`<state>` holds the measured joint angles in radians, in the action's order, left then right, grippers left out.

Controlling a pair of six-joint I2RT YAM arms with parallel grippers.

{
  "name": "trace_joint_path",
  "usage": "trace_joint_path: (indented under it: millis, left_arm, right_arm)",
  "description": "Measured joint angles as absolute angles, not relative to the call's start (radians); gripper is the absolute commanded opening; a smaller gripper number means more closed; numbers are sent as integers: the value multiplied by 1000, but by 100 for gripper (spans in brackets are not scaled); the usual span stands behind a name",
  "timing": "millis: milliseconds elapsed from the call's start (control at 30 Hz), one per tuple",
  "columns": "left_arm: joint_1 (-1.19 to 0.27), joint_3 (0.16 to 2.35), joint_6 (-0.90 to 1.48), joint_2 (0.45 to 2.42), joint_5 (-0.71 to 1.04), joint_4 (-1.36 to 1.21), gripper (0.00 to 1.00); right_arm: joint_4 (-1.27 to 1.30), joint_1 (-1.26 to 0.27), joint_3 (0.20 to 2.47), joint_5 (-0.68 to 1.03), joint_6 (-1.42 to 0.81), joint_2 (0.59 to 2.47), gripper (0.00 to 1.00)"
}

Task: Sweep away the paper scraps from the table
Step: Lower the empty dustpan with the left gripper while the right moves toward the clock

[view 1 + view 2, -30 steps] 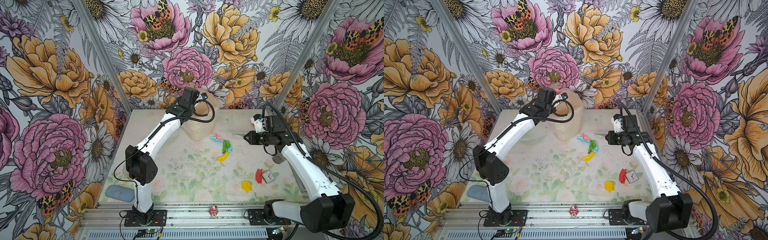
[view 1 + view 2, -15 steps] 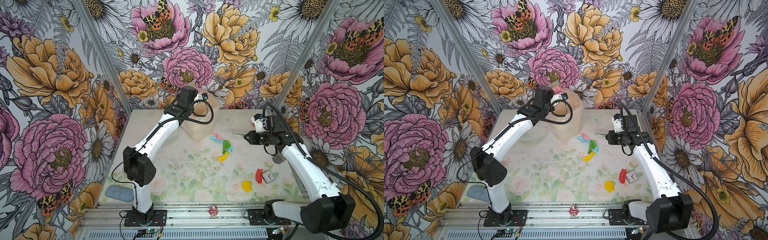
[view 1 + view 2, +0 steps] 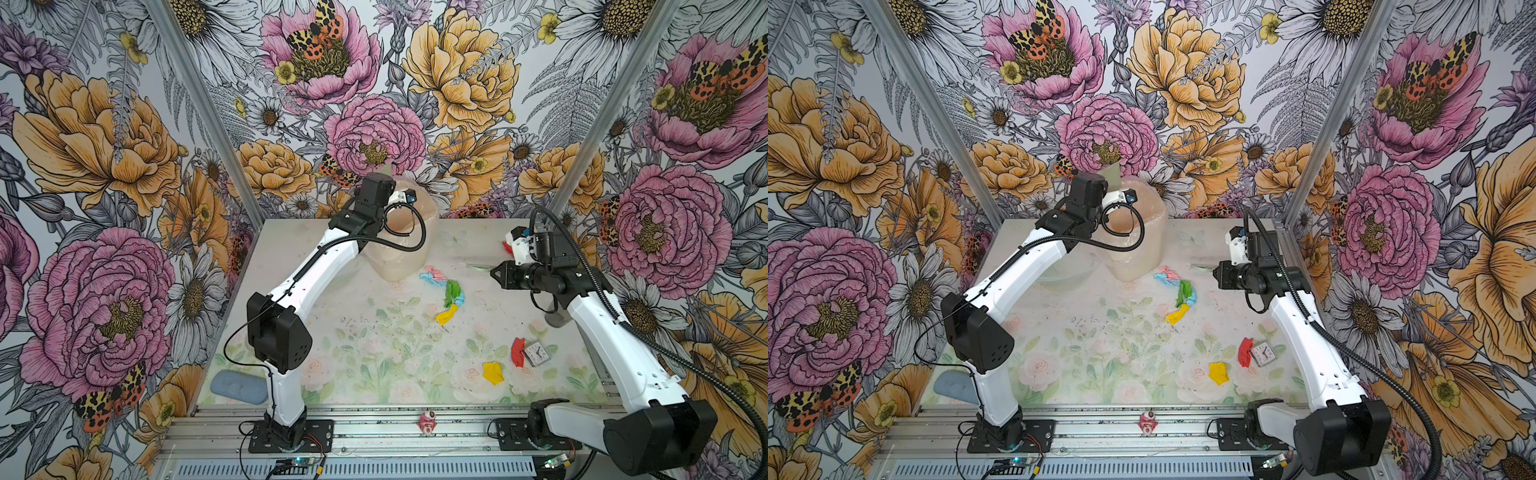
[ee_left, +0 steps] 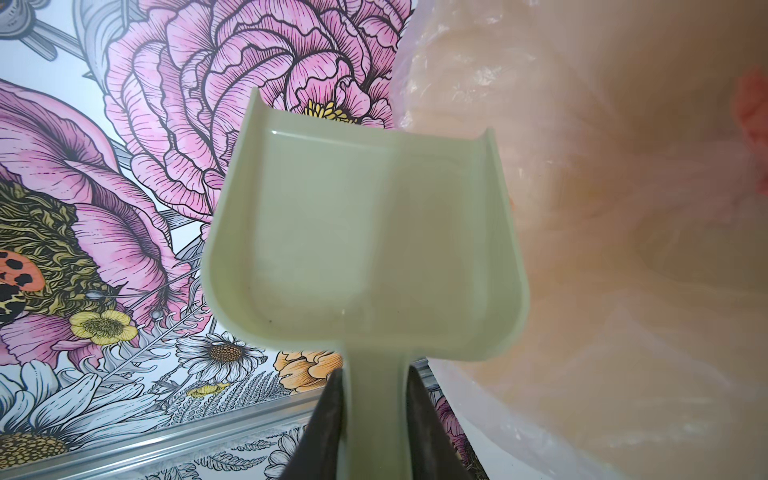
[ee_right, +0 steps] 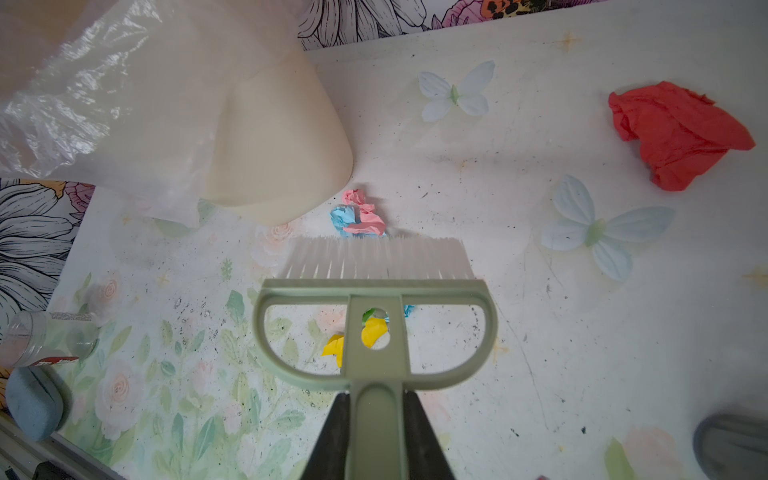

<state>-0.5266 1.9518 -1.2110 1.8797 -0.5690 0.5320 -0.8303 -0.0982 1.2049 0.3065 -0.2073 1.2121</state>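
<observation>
Jaws are staying clenched, left gripper (image 4: 376, 376) on dustpan (image 4: 361, 232), right gripper (image 5: 376, 399) on brush (image 5: 374, 262); emptied dustpan is lifting off the bin (image 4: 623, 187), so paper scraps (image 5: 359, 218) ahead of the right jaws are waiting.

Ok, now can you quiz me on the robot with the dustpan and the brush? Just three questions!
1. True or false: the dustpan in the left end effector is piled with paper.
2. What does the right end effector hold? A) a brush B) a spoon C) a cup
3. Fill in: near the front of the table, the red paper scrap lies right beside a small ____.
Key: 1 false, it is empty. 2 A. 3 clock.
</observation>
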Motion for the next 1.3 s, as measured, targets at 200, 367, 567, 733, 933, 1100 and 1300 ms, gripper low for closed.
trace_joint_path:
  millis: [200, 367, 567, 733, 933, 1100, 1300]
  left_arm:
    - [-516, 1948, -1151, 1863, -542, 519, 0]
    - [-495, 1911, -993, 1746, -408, 517, 0]
    - [-482, 1863, -787, 1597, -257, 462, 0]
    - [-482, 1758, -625, 1531, -157, 421, 0]
    - [-515, 1578, -446, 1483, -64, 403, 0]
    - [-593, 1429, -333, 1422, -5, 374, 0]
    - [-665, 1297, -218, 1375, 47, 332, 0]
  right_arm:
    - [-830, -98, 1203, 298, -207, 1184, 0]
    - [-830, -98, 1203, 283, -207, 1177, 0]
    - [-831, -98, 1203, 275, -212, 1177, 0]
    - [-851, -98, 1207, 237, -247, 1181, 0]
    - [-898, -98, 1222, 198, -290, 1206, 0]
    - [-946, -98, 1232, 160, -306, 1214, 0]
    - [-1033, -98, 1262, 127, -327, 1237, 0]
